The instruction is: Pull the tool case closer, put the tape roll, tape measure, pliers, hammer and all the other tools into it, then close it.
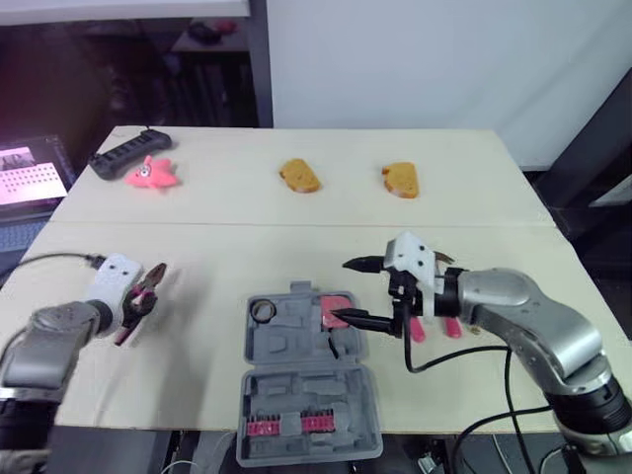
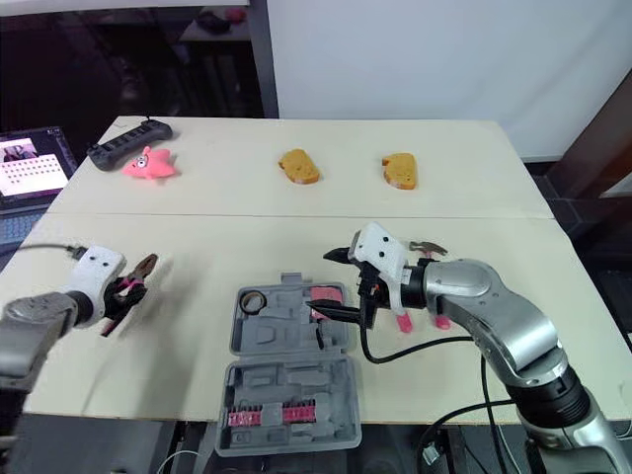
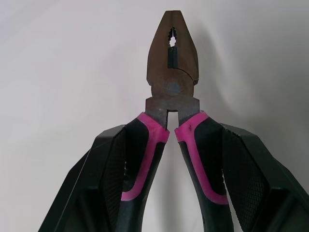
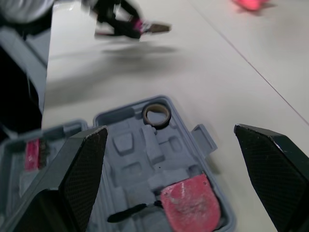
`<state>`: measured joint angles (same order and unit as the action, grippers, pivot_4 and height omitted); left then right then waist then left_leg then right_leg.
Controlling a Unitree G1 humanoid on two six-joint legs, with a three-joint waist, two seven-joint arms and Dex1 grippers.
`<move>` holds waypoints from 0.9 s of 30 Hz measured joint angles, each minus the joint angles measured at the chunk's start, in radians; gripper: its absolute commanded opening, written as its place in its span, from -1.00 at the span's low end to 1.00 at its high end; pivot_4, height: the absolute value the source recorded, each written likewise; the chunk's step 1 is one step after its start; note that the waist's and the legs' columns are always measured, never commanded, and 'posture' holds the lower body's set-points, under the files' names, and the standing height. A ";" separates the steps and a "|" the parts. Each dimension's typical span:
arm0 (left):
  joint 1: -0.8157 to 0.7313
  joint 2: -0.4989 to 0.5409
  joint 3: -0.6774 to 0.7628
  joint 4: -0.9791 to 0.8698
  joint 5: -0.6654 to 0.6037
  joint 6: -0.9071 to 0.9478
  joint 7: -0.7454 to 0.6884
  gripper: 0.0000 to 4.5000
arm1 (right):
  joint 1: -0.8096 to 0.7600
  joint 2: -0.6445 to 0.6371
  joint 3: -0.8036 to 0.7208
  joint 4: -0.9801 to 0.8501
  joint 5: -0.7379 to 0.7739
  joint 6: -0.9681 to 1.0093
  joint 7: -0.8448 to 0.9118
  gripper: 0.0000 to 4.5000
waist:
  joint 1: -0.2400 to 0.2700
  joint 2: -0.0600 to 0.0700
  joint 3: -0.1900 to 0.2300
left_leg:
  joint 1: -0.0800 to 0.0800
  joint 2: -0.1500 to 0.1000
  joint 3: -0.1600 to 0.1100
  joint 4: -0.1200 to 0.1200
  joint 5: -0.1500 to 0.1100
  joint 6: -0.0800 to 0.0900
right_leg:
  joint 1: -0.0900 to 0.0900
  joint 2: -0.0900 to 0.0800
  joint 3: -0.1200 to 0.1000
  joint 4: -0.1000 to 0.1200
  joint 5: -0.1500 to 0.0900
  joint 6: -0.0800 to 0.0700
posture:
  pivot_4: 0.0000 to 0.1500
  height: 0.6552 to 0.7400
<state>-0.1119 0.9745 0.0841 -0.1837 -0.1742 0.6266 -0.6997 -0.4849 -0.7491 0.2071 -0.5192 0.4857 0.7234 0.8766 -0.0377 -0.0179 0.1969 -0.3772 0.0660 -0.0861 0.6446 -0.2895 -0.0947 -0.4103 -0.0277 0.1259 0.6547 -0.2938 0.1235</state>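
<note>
Your left tool (image 1: 136,308) clamped pink-handled steel pliers (image 3: 172,72), 9 o'clock of the open grey plastic case (image 1: 306,380), presumably for loading; right tool (image 1: 354,290) gaped above it.

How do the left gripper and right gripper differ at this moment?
The left gripper is shut on the pliers; the right gripper is open and empty. The left gripper is over bare table, the right gripper over the open tool case. Both have black fingers.

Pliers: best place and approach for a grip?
The two pink-black handles, from the handle end, one finger outside each. They run long and near-parallel, while the metal nose tapers. The left gripper holds the pliers this way.
</note>
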 measured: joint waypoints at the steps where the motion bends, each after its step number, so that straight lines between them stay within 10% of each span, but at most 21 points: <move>1: -0.017 0.039 -0.032 -0.053 -0.010 -0.014 -0.066 0.05 | -0.058 0.000 0.038 0.013 -0.032 -0.015 0.017 1.00 | 0.000 0.001 0.000 | 0.000 0.000 0.000 0.000 0.000 0.000 | 0.000 0.000 0.000 -0.001 -0.001 -0.002 | 1.00 1.00; 11: -0.374 0.055 -0.351 -0.038 0.035 -0.173 -0.468 0.05 | -0.441 0.272 0.506 0.249 -0.347 0.017 0.076 1.00 | -0.030 0.001 0.001 | -0.015 0.000 0.000 0.003 0.002 -0.003 | -0.019 0.001 0.000 0.009 0.002 0.002 | 1.00 1.00; 27: -0.517 -0.036 -0.426 0.099 0.114 -0.243 -0.629 0.05 | -0.514 0.391 0.535 0.438 -0.443 0.144 0.068 1.00 | -0.035 0.001 0.001 | -0.014 0.000 -0.002 0.003 0.001 -0.001 | -0.019 0.001 -0.002 0.012 0.002 0.002 | 1.00 1.00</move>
<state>-0.6291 0.9383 -0.3419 -0.0845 -0.0607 0.3838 -1.3284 -0.9991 -0.3578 0.7420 -0.0816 0.0428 0.8676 0.9446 -0.0723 -0.0166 0.1977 -0.3916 0.0660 -0.0883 0.6474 -0.2882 -0.0955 -0.4295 -0.0267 0.1238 0.6667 -0.2918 0.1254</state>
